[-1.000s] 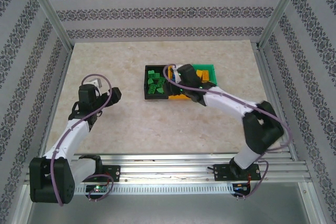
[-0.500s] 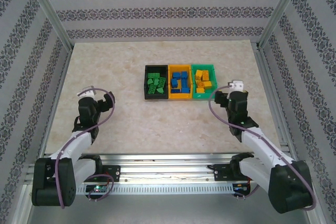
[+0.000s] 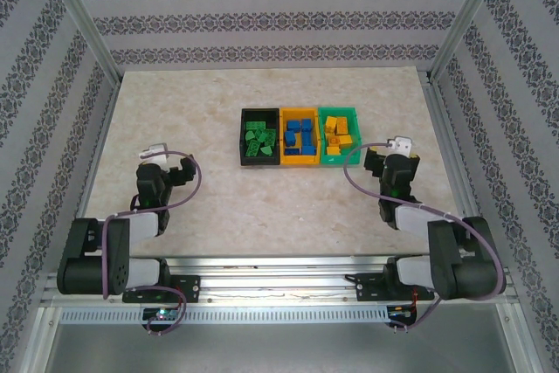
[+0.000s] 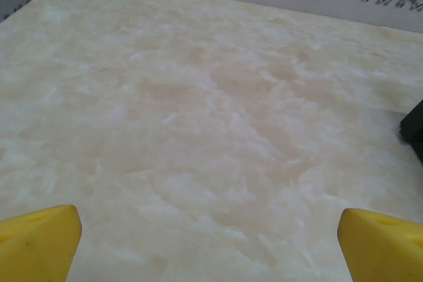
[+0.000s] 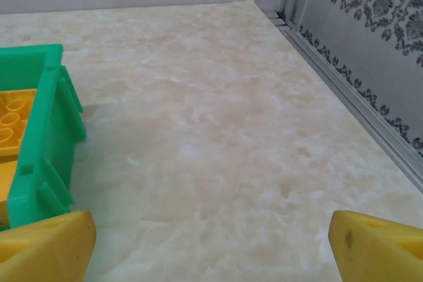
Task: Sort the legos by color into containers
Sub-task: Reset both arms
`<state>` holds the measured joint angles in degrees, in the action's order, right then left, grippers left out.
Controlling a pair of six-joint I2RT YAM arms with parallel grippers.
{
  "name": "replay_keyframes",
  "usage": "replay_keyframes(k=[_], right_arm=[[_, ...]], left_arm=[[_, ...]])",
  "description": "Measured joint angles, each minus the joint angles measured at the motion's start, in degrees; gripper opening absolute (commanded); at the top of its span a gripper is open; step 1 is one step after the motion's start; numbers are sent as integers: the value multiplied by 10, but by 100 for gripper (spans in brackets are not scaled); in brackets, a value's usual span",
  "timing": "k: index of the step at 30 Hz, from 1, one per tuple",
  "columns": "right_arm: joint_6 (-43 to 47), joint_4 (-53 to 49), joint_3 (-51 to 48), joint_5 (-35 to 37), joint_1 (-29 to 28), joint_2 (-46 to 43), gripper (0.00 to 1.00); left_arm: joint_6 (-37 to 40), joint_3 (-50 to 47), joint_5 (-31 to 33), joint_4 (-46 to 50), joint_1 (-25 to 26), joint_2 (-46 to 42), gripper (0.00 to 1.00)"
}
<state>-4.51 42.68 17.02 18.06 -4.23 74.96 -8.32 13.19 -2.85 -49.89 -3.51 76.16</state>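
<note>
Three containers stand in a row at mid-table. The black bin (image 3: 243, 139) holds green legos (image 3: 259, 139), the yellow-orange bin (image 3: 299, 162) holds blue legos (image 3: 300, 135), and the green bin (image 3: 339, 110) holds yellow legos (image 3: 339, 133). My left gripper (image 3: 172, 168) is folded back near its base at the left, open and empty over bare table (image 4: 211, 249). My right gripper (image 3: 389, 160) sits just right of the green bin (image 5: 46, 137), open and empty (image 5: 211, 249), with yellow legos (image 5: 13, 120) at its left.
The marble-look tabletop (image 3: 218, 198) is bare around both arms. A metal frame rail (image 5: 344, 90) runs along the right table edge. A dark edge (image 4: 413, 130) shows at the right of the left wrist view. Patterned walls enclose the workspace.
My right arm has drawn back from over the bins to the near right and its gripper has opened wider. My left arm has folded back toward its base.
</note>
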Motion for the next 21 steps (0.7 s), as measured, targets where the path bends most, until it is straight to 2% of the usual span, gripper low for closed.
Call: replay_keyframes(k=[8,11,13,21], right_arm=[[16,123,-2,-41,4,108,93],[19,125,2,-51,4,130,94],[19,125,6,-55,4,130,98],[21,133,13,-58,4,130,98]], left_arm=[[30,-13,-21,-189,0,167,99],[31,-17,-17,-192,0,172,100],[32,-8,-14,-191,0,169,100],[32,21,-14,-176,0,160,100]])
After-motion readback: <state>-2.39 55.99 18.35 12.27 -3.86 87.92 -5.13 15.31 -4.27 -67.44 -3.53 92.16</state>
